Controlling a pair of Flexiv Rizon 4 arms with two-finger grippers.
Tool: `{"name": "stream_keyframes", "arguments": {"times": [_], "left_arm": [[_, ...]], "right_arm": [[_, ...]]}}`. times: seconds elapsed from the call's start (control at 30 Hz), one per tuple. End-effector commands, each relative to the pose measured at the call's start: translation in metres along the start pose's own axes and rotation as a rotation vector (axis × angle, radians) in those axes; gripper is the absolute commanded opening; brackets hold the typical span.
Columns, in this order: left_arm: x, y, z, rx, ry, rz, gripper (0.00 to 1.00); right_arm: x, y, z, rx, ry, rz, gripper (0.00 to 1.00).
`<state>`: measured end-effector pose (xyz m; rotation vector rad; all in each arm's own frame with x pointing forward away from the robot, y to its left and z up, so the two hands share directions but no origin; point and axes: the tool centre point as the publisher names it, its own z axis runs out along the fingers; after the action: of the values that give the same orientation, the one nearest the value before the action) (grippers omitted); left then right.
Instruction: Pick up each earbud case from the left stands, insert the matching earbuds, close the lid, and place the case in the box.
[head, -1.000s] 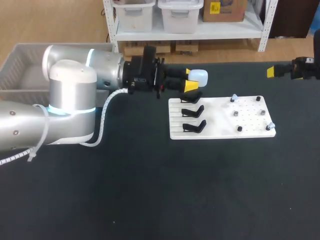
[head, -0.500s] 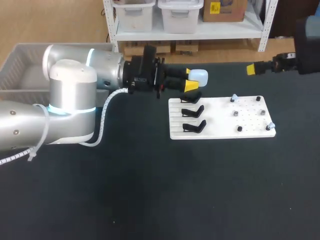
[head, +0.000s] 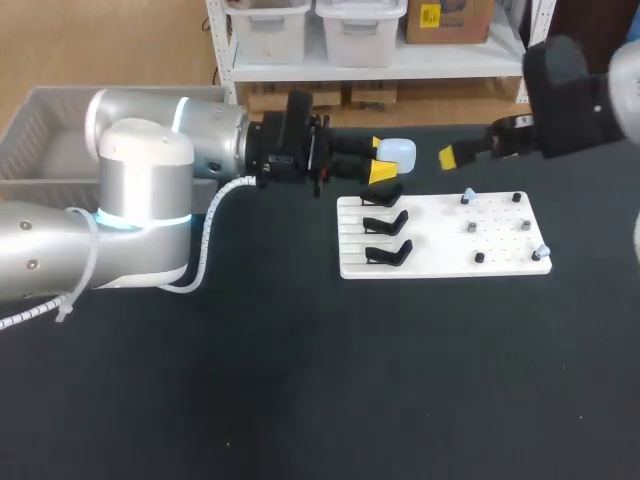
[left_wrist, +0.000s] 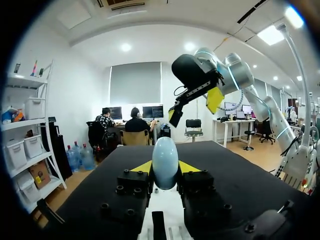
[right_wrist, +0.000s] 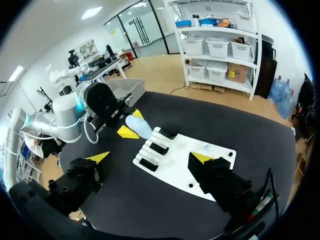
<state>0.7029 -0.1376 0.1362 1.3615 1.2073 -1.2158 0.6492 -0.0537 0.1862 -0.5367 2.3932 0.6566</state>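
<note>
My left gripper (head: 383, 160) is shut on a pale blue earbud case (head: 397, 152), held level above the far end of the white board (head: 440, 262). In the left wrist view the case (left_wrist: 165, 161) stands on end between the yellow tips, and the gripper (left_wrist: 165, 169) clamps both its sides. Three black stands (head: 386, 222) line the board's left part, and small earbuds (head: 467, 195) sit on pegs at its right. My right gripper (head: 452, 155) hangs open just right of the case. In its own view the right gripper (right_wrist: 150, 157) is spread wide over the board (right_wrist: 180, 167), with the case (right_wrist: 137, 126) beyond.
A grey box (head: 40, 125) stands at the table's far left behind my left arm, also visible as the box (right_wrist: 125, 89) in the right wrist view. Dark tabletop lies in front of the board.
My right arm has swung in from the right edge toward the held case. The left arm and the case have stayed put.
</note>
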Motion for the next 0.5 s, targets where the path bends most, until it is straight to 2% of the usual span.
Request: {"name": "stream_keyframes", "arguments": {"times": [0.03,0.2,0.5], "left_arm": [[0.000,0.001,0.000,0.002,0.000,0.000,0.00],[0.000,0.001,0.000,0.002,0.000,0.000,0.00],[0.000,0.001,0.000,0.002,0.000,0.000,0.00]], "right_arm": [[-0.003,0.011,0.014,0.039,0.011,0.002,1.00],[-0.002,0.019,0.024,0.035,0.031,0.003,1.00],[-0.003,0.020,0.043,0.034,0.050,0.020,1.00]]}}
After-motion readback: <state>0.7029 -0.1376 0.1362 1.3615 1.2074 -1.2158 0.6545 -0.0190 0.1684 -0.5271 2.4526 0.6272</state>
